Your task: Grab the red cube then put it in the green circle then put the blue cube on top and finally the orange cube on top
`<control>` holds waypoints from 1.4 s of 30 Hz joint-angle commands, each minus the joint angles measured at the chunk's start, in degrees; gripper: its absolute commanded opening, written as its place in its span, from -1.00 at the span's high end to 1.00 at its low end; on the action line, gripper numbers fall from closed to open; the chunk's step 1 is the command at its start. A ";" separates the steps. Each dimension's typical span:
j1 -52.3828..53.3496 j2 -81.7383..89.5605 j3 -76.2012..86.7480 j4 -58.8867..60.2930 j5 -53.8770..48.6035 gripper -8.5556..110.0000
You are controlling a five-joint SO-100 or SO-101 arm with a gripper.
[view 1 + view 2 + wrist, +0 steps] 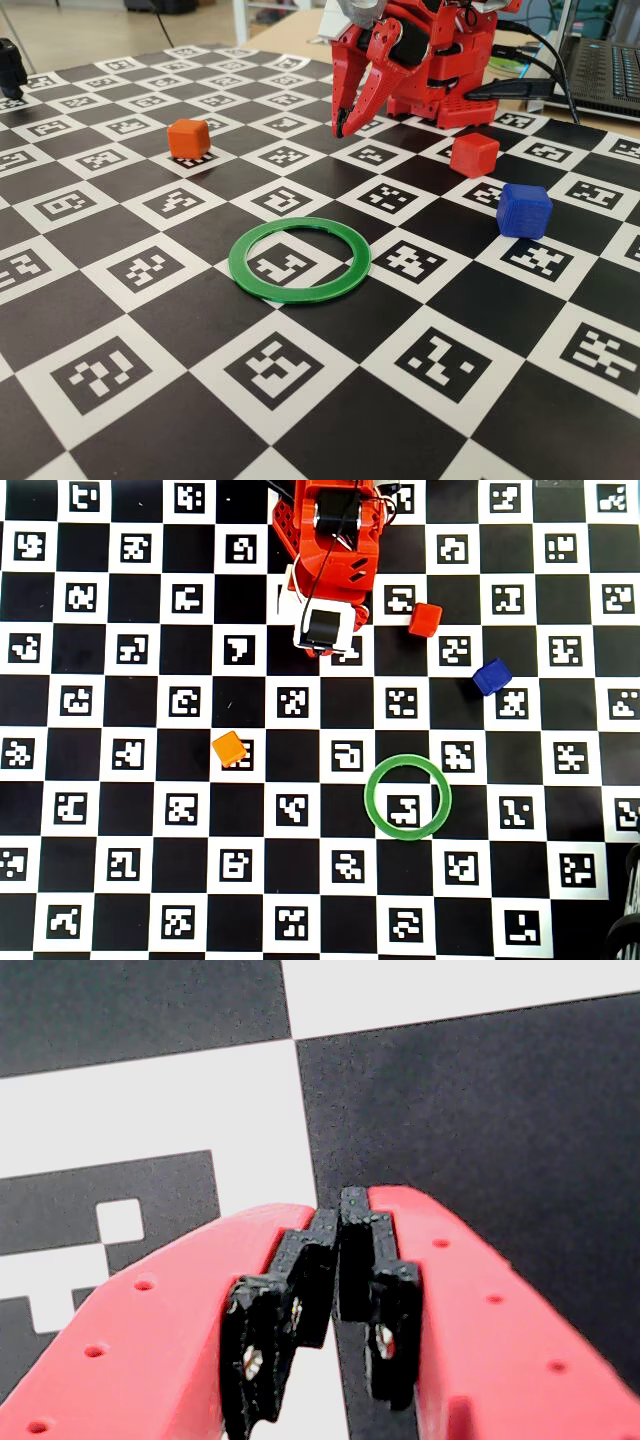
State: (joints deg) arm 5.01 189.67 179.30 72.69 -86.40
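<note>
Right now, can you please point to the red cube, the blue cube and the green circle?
red cube (474, 153), fixed view, on its front face.
blue cube (524, 210), fixed view, on its front face.
green circle (372, 798), overhead view, on the ring's left band.

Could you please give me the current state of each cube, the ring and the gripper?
red cube: resting on the board, not gripped
blue cube: resting on the board, apart from the others
orange cube: resting on the board, unstacked
green circle: lying flat, nothing inside
gripper: shut, holding nothing
</note>
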 commanded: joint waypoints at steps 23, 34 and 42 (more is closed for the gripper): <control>-9.93 -41.31 -54.93 10.90 52.82 0.96; -18.81 -61.96 -81.91 24.43 79.89 0.89; -23.91 -70.40 -93.16 29.27 100.11 0.70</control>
State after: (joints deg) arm -16.96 120.23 92.99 99.14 8.35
